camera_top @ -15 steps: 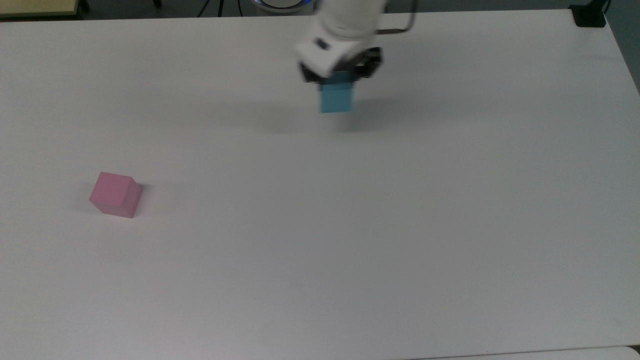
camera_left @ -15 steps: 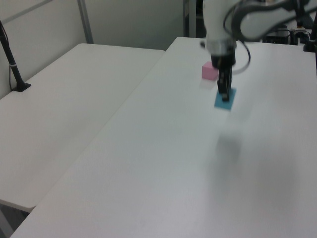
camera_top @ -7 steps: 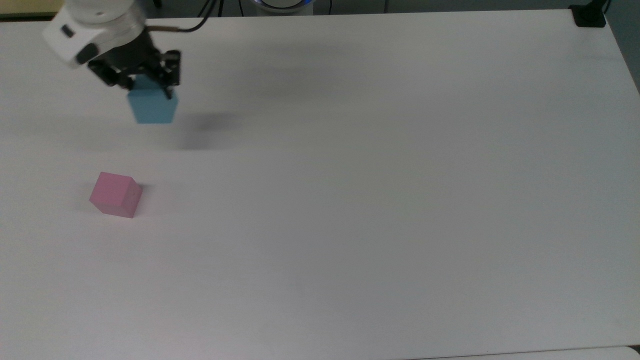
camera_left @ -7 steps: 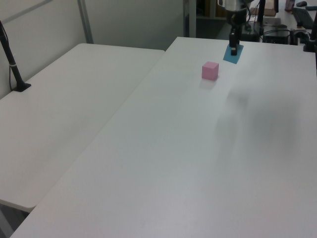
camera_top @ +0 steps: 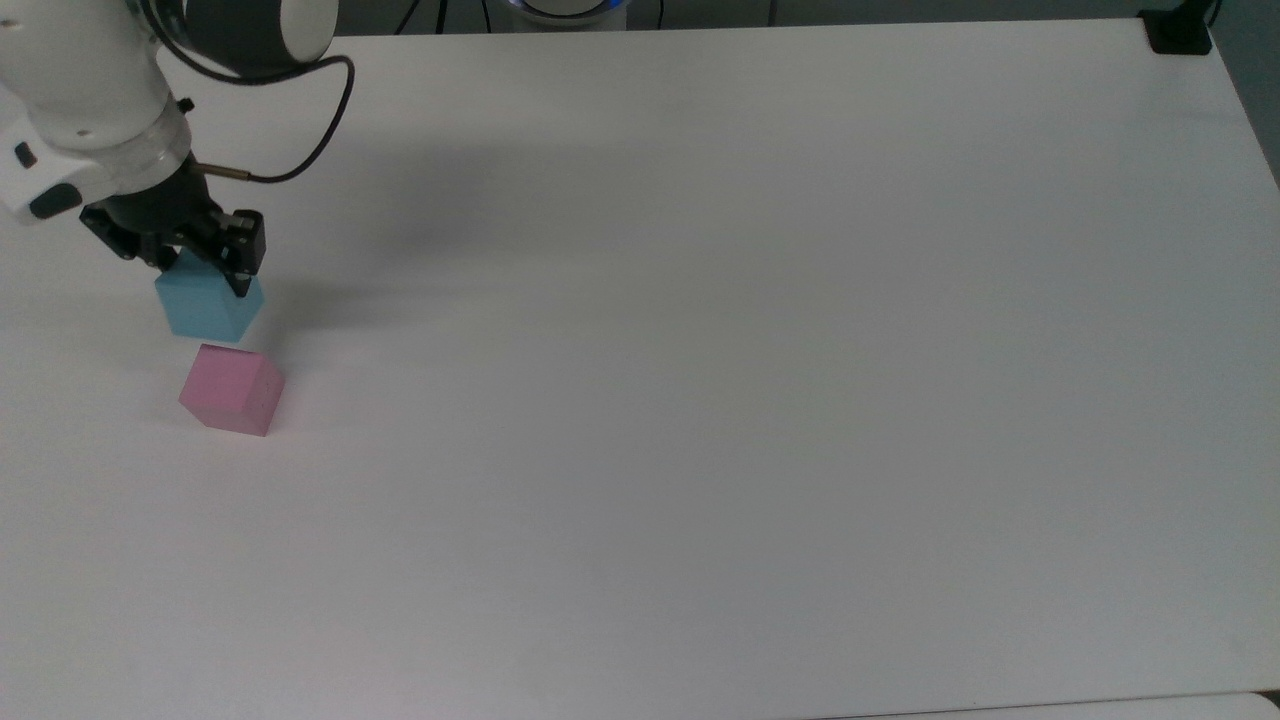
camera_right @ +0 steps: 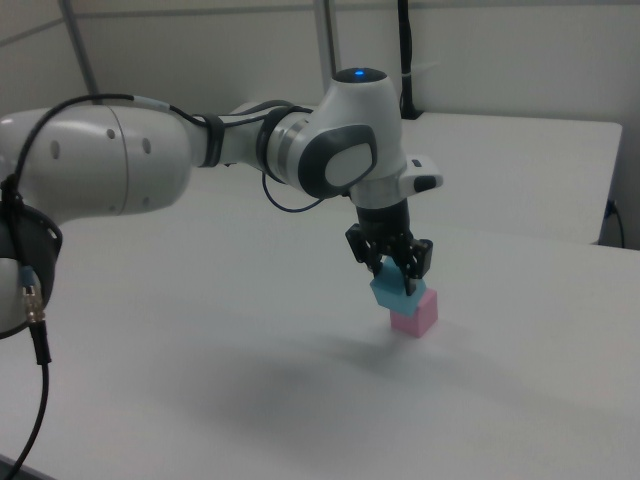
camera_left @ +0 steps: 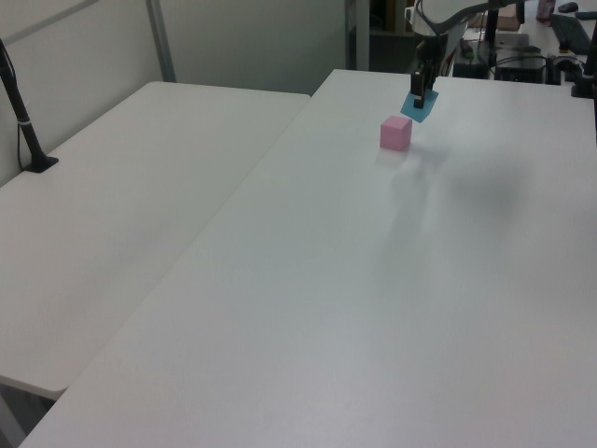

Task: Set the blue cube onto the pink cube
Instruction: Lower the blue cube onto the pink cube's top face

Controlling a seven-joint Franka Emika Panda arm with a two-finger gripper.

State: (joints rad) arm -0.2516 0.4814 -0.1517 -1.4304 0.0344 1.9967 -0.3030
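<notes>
The gripper (camera_top: 205, 268) clamped the blue cube (camera_top: 207, 306) in the air, just above and beside the pink cube (camera_top: 233, 390) near the table (camera_top: 700, 350) edge at the top view's left. Released off-centre or twisted, it could tip off. Fingers hid its upper faces.

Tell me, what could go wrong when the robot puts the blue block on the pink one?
The blue cube, held in the gripper, looks turned differently from the pink cube. It might land crooked and slide off. It also hangs a bit to one side in the right view, so it could bump the pink cube.
</notes>
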